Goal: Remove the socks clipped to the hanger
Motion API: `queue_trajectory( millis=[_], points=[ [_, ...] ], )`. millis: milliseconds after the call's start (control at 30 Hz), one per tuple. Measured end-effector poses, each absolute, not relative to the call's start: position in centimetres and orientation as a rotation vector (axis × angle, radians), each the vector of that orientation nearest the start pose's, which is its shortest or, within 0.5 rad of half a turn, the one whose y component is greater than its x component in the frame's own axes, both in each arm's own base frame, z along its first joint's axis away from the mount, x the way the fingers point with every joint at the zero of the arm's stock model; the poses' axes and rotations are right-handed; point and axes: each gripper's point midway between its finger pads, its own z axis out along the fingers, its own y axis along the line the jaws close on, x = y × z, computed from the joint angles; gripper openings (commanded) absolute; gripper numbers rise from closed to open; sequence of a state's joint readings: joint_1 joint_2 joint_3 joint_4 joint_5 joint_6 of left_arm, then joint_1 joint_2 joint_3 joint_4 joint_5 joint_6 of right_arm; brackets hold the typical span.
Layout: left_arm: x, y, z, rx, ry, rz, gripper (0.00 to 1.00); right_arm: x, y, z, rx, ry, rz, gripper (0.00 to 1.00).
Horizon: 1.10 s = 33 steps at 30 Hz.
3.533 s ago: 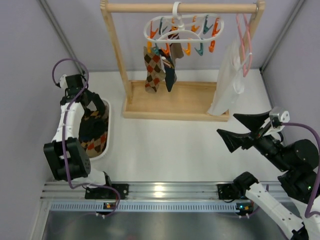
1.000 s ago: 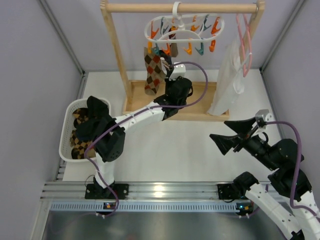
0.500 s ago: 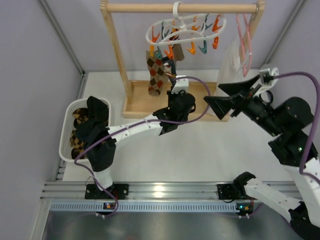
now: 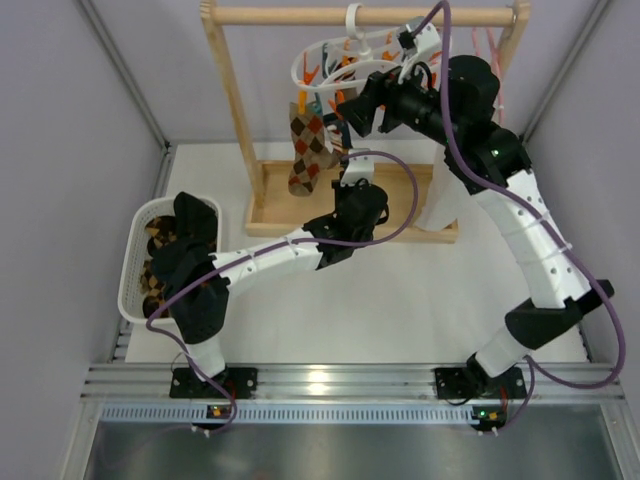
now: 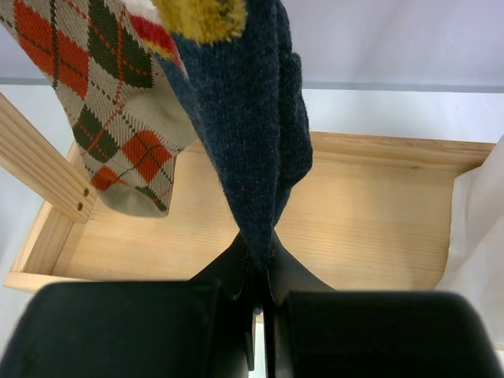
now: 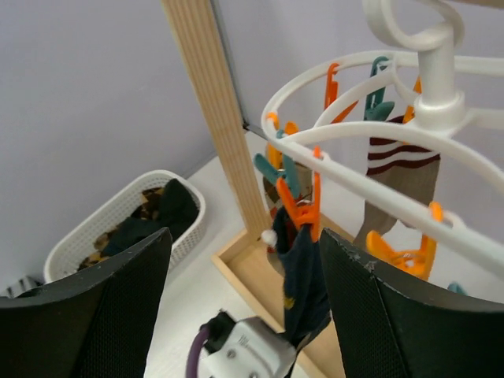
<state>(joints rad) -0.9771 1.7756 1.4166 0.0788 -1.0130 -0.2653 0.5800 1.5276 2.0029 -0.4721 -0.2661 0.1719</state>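
The white ring hanger (image 4: 325, 62) hangs from the wooden rail and also shows in the right wrist view (image 6: 354, 169). A navy sock (image 5: 252, 118) hangs from an orange clip (image 6: 303, 206); it also shows in the top view (image 4: 338, 140). My left gripper (image 5: 264, 264) is shut on the sock's lower tip, below the hanger (image 4: 345, 168). An argyle sock (image 4: 308, 140) hangs just left of it (image 5: 94, 94). A brown striped sock (image 6: 402, 177) hangs further back. My right gripper (image 6: 244, 232) is open, up beside the hanger's clips (image 4: 362, 108), holding nothing.
The wooden rack has a post (image 4: 235, 100) and a base tray (image 5: 378, 228). A white basket (image 4: 133, 262) with several socks sits at the left, also in the right wrist view (image 6: 87, 232). A white garment (image 4: 440, 205) and pink hanger (image 4: 495, 50) hang at the right.
My right arm has swung up from the right side to the hanger, jaws open. My left gripper has moved from the basket to the navy sock and stays shut on it. The hanger has tilted.
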Motion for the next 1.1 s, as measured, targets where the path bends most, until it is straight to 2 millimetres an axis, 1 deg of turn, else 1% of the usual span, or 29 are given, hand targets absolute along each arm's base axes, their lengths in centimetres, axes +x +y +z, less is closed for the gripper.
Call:
queue_trajectory(
  millis=[100, 200, 300, 433, 500, 667, 867, 967, 1100],
  points=[
    [38.8, -32.0, 25.4, -0.071, 1.717, 0.014, 0.00, 36.4, 29.6, 50.2, -0.548, 1.534, 0.742, 0.70],
    [38.8, -32.1, 25.4, -0.075, 1.719, 0.007, 0.00, 38.3, 30.4, 49.0, -0.561, 1.554, 0.705, 0.68],
    [38.8, -32.1, 25.2, -0.079, 1.720, 0.002, 0.00, 39.4, 31.1, 47.5, -0.578, 1.581, 0.680, 0.65],
    [38.7, -32.1, 25.2, -0.080, 1.721, -0.002, 0.00, 40.3, 31.9, 45.7, -0.600, 1.614, 0.654, 0.64],
    [38.6, -31.9, 25.2, -0.081, 1.722, -0.005, 0.00, 40.6, 32.1, 45.2, -0.605, 1.621, 0.637, 0.63],
    [38.4, -31.8, 25.9, -0.088, 1.715, -0.024, 0.00, 41.0, 32.1, 45.3, -0.597, 1.610, 0.605, 0.63],
    [38.3, -31.7, 26.1, -0.091, 1.715, -0.039, 0.00, 41.2, 32.4, 45.3, -0.608, 1.594, 0.570, 0.63],
    [38.2, -31.6, 26.2, -0.093, 1.715, -0.044, 0.00, 41.6, 32.6, 44.9, -0.609, 1.596, 0.556, 0.61],
    [38.0, -31.5, 26.4, -0.098, 1.713, -0.055, 0.00, 42.3, 32.8, 44.6, -0.593, 1.584, 0.547, 0.56]
  ],
)
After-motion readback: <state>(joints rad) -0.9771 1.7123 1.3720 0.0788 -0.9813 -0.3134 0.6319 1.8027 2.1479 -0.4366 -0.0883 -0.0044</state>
